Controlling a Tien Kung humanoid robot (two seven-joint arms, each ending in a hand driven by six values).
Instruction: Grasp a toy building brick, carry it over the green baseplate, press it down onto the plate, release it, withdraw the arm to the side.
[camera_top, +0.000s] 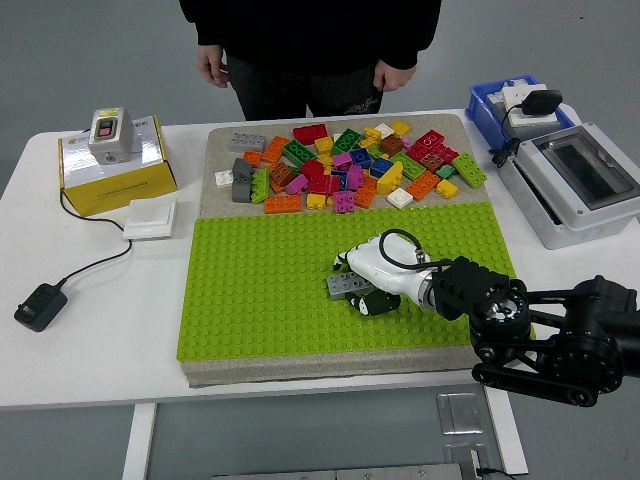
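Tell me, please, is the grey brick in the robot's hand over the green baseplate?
No, the right hand has loosened its fingers around the grey brick, which rests on the middle of the green baseplate.

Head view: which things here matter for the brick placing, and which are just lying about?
In the job:
right hand
grey brick between its fingers
green baseplate
brick pile

Lying about:
yellow box
white switch
black adapter
blue bin
grey enclosure

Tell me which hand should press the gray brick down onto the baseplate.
Right. The right hand is already at the gray brick on the green baseplate, near its middle. No left arm is in view, so it would have to reach in and take the brick first.
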